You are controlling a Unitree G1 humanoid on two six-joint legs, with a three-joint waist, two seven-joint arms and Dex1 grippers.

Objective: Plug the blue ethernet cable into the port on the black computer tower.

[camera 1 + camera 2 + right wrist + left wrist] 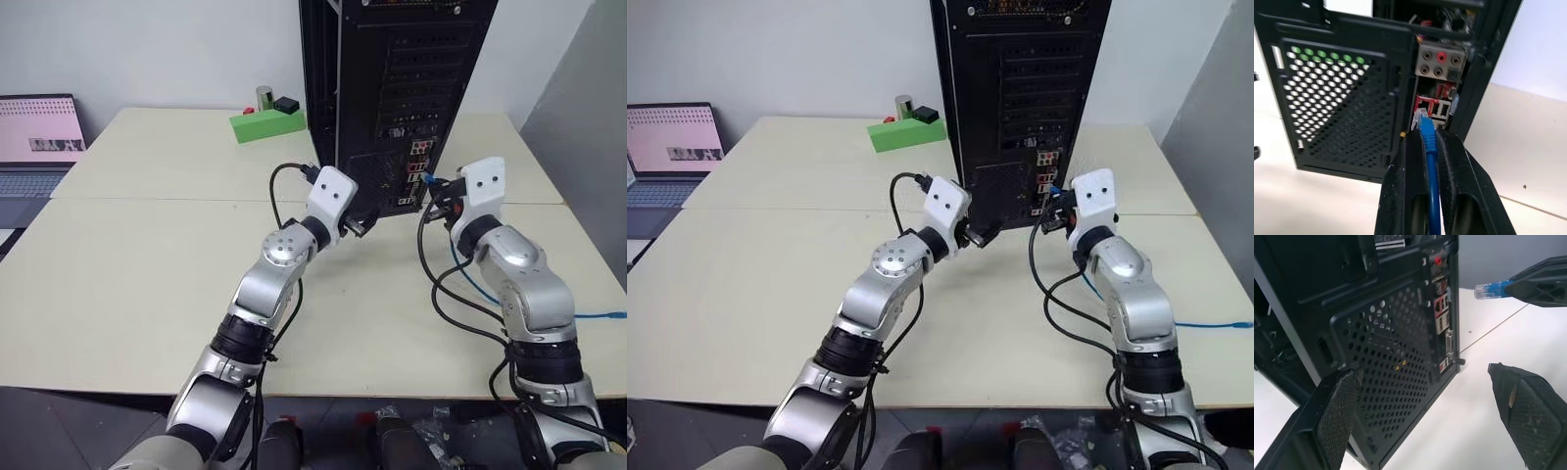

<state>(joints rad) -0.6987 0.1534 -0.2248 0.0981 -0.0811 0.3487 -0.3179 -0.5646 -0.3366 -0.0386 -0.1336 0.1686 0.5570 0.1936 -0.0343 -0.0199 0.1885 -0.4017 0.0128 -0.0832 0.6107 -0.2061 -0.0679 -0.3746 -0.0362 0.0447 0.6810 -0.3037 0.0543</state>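
We see the R gripper (1427,147) clamped on the cable (1431,171), clear plug fwd, just short of the tower (392,88) rear ports. Rest of the cable lies on the table (137,264), its end near the right edge. L gripper (1425,406) spread wide by the mesh vent, holding nothing.

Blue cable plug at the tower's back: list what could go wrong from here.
1. The right gripper pinches the blue cable just behind its plug, which is not yet in a port of the tower; it may miss or enter tilted.
2. The open left gripper straddles the tower's corner and could nudge it.
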